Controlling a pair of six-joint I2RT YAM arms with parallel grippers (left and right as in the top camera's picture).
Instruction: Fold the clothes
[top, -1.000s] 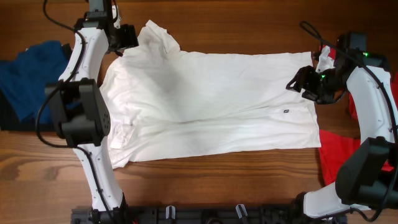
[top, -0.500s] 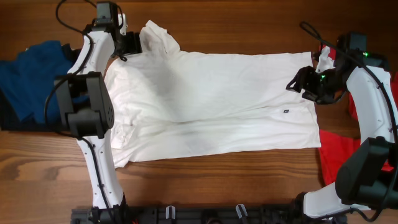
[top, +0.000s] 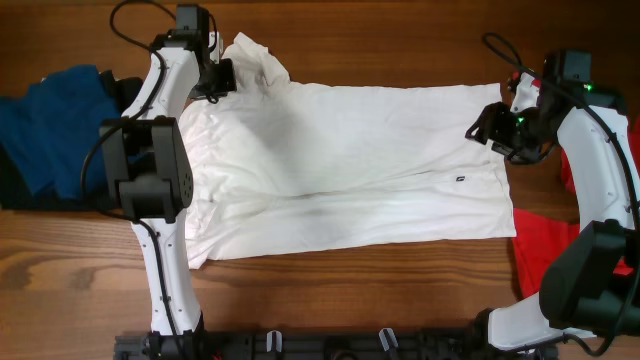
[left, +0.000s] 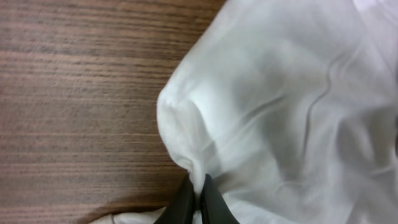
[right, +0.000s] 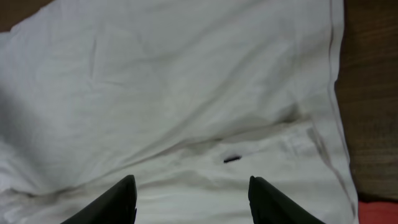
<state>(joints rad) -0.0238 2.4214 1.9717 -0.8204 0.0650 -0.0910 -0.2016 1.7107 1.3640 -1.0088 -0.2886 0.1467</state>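
The left gripper is closed tight, with no gap between its 2 fingers, and it pinches a small ridge of the white T-shirt. The cloth rises in a rounded fold just ahead of the fingertips, and the bare table lies to one side of them. Compared with 1 second ago, this gripper has moved a little along the far edge of the shirt toward the sleeve, and its arm now reaches further over the shoulder part. The cloth around it looks slightly more gathered, though the overhead view is too coarse to be sure. The right gripper is partly open and holds nothing. It hangs above the hem end of the shirt, with the small black tag just ahead of it between the fingers, and it has lifted back only a little in the last second. The shirt itself lies spread almost flat between the 2 grippers. A blue garment lies well outside the left arm and a red garment beside the right arm. In my judgement only 1 corner is secured so far, so the first fold is not yet begun. The right gripper probably must come down and take the hem before both arms can carry the cloth over.
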